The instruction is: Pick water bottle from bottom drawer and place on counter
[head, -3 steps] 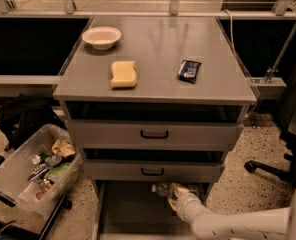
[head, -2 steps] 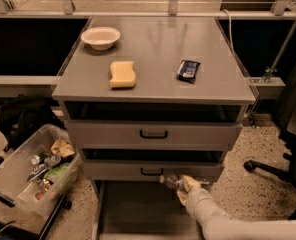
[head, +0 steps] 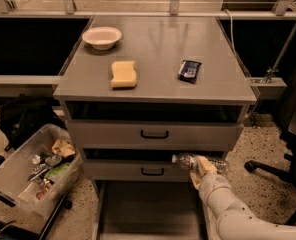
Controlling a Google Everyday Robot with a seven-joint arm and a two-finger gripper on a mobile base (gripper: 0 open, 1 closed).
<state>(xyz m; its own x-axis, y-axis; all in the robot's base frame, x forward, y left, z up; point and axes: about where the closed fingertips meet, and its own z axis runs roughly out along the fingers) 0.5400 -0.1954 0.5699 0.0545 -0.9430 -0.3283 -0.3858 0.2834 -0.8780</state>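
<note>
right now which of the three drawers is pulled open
The bottom drawer, the lowest one, its grey floor showing. The two drawers above, with black handles, are pushed in. The gripper holds the water bottle just above its right side.

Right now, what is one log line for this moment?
gripper: shut on bottle | bottle: held sideways above open bottom drawer | counter: bottle not yet placed

Bowl [head: 102, 36] back left on surface [head: 158, 41], sponge [head: 123, 74] before it, packet [head: 189, 70] to the right; hand [head: 201, 166] gripping bottle [head: 185, 160] above bottom drawer [head: 148, 211]; bin [head: 15, 176] on floor, left
</note>
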